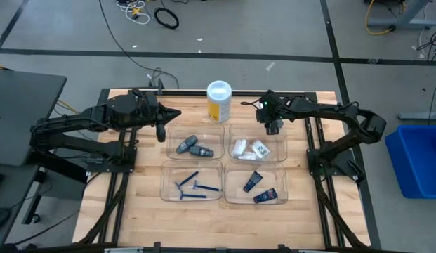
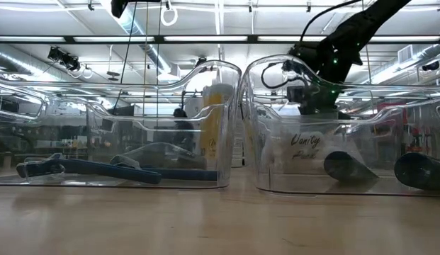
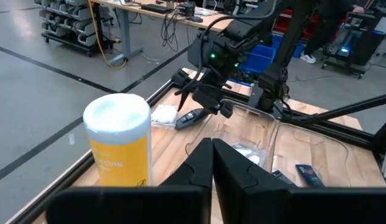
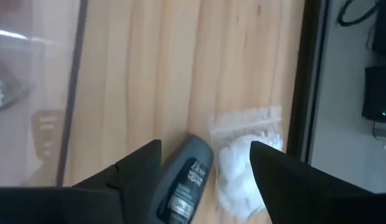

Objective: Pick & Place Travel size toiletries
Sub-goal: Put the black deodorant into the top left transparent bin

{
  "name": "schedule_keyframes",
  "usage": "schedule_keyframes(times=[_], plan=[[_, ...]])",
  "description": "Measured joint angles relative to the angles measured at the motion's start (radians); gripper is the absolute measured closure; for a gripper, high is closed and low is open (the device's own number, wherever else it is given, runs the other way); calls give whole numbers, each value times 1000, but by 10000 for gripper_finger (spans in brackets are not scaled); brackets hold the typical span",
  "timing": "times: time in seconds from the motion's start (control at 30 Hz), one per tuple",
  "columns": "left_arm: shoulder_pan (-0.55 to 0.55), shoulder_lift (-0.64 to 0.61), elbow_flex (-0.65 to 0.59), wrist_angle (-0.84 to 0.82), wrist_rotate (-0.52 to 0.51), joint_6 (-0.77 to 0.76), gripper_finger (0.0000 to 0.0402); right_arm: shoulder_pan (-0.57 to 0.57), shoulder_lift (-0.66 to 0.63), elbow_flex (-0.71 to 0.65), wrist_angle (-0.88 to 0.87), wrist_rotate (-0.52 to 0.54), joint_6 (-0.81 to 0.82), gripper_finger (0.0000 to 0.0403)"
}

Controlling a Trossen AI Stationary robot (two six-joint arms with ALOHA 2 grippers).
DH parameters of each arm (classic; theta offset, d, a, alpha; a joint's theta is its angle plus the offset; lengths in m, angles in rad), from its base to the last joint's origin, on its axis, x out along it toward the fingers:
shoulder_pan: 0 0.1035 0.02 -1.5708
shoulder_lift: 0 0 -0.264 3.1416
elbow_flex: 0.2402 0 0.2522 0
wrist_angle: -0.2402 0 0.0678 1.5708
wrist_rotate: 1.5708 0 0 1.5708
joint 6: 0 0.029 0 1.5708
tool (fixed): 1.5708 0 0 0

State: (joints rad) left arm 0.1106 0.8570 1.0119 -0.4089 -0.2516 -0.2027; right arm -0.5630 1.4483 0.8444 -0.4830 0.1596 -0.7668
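Note:
A grey oval stick (image 4: 183,180) and a white crinkly packet (image 4: 248,155) lie flat, side by side, on the bare wood near the table's far edge, behind the far right tray (image 1: 258,146). My right gripper (image 4: 205,171) is open above them, pointing steeply down, with one finger on each side of the pair and touching neither. The left wrist view shows the same stick (image 3: 191,118) and packet (image 3: 163,113) under that gripper (image 3: 199,101). My left gripper (image 3: 212,163) is shut, holds nothing and hangs level over the far left of the table (image 1: 174,114).
Four clear trays stand two by two. They hold grey sticks (image 1: 193,147), white packets (image 1: 249,148), blue razors (image 1: 195,185) and dark blue tubes (image 1: 258,188). A tall yellow canister with a white lid (image 1: 218,102) stands at the far edge, left of my right gripper. A black rail (image 4: 311,93) borders the table.

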Motion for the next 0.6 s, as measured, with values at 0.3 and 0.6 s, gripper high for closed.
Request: schedule_keyframes(times=[0.3, 0.6], plan=[[0, 0, 0, -4, 0, -21, 389, 17, -3, 44, -47, 7, 70, 164], [0, 0, 0, -5, 0, -25, 388, 35, -3, 167, -82, -45, 242, 168]])
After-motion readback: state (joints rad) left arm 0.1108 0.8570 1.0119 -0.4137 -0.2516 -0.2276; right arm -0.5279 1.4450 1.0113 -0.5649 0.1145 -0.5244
